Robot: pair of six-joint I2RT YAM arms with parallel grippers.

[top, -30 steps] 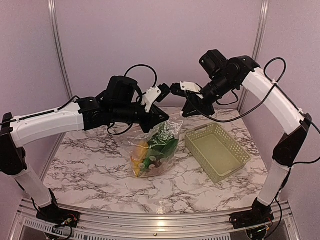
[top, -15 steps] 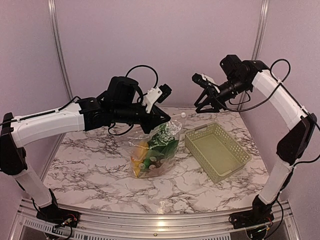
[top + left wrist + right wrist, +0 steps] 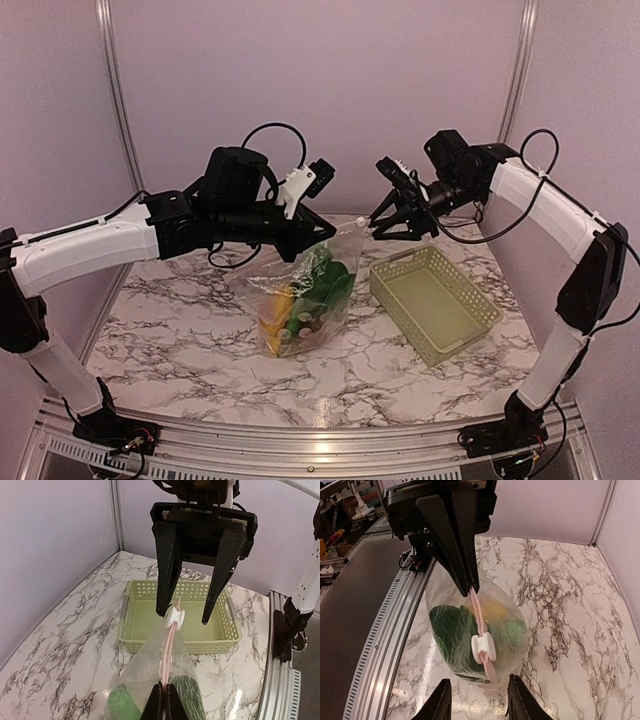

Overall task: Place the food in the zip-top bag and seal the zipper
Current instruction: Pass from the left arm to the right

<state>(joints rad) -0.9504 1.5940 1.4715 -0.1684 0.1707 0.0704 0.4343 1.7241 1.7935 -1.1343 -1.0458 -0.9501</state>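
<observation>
The clear zip-top bag [image 3: 300, 295] hangs above the marble table with the food [image 3: 318, 285] inside: green leafy pieces and yellow-orange pieces. My left gripper [image 3: 318, 232] is shut on the pink zipper strip [image 3: 167, 655] at the bag's left top end. The white slider tab [image 3: 175, 616] sits at the strip's far end, also in the right wrist view [image 3: 483, 648]. My right gripper [image 3: 384, 226] is open, its fingers [image 3: 165, 565] on either side of the slider and a little beyond it, not touching. The bag is in the middle of the right wrist view [image 3: 470, 630].
An empty pale green lattice basket [image 3: 434, 303] stands to the right of the bag, under the right gripper, and shows in the left wrist view [image 3: 135, 625]. Table rails and purple walls enclose the space.
My right gripper swung away to the right, then came back toward the bag's slider end and lower. The left gripper lifted the bag's strip slightly and keeps its hold.
</observation>
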